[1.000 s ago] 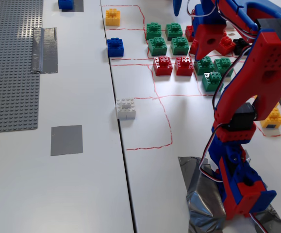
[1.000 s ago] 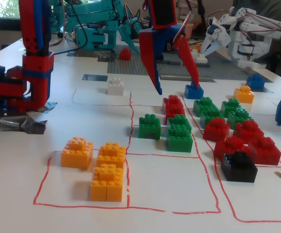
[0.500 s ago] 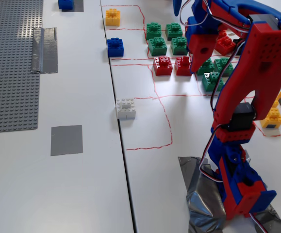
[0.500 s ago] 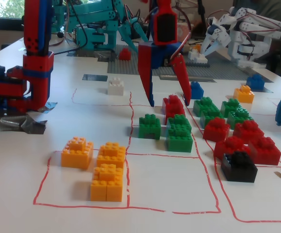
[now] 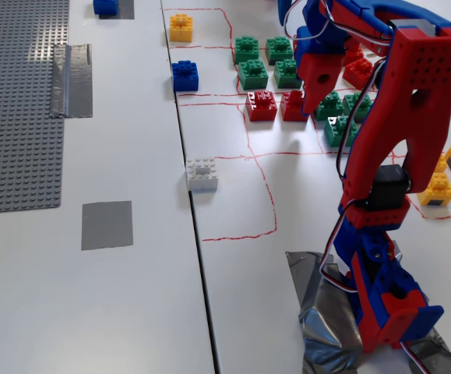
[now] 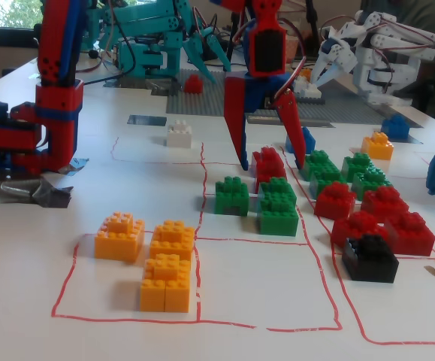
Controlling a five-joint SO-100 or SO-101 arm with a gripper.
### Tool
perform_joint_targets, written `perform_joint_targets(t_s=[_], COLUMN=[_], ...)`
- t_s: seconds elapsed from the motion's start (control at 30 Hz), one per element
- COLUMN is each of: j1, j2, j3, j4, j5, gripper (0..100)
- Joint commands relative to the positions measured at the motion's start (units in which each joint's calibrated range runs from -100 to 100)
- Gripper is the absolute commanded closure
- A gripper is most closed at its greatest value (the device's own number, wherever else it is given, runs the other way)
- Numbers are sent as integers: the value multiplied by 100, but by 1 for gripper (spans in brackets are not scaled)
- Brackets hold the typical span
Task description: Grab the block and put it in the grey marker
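Note:
In both fixed views two red bricks stand next to each other at the edge of the brick cluster. My gripper (image 6: 271, 161) is open and lowered over them, one finger (image 6: 240, 120) on each side of the red block (image 6: 267, 160). In the other fixed view the gripper (image 5: 304, 103) hangs beside that block (image 5: 294, 105), with the second red brick (image 5: 262, 105) to its left. The grey marker (image 5: 107, 224) is a flat dark-grey square lying bare on the table at the lower left, and it also shows far back in the other view (image 6: 146, 119).
Green bricks (image 5: 252, 74), more red bricks (image 6: 386, 203), yellow bricks (image 6: 168, 263) and a black brick (image 6: 370, 258) crowd the red-lined areas. A white-grey brick (image 5: 202, 174), blue bricks (image 5: 184, 75), a duct-tape strip (image 5: 71, 78) and a grey baseplate (image 5: 15, 101) lie left.

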Motion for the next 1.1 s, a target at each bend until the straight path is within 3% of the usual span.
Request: perform_joint_targets(t_s=[0.0,0.6,1.07], j1=[-63,-93,-132], j2=[-96,358,506], j3=[-500,-790,-845], j4=[-115,-237,-302], j5=[-39,-49,-78], gripper=[71,72,82])
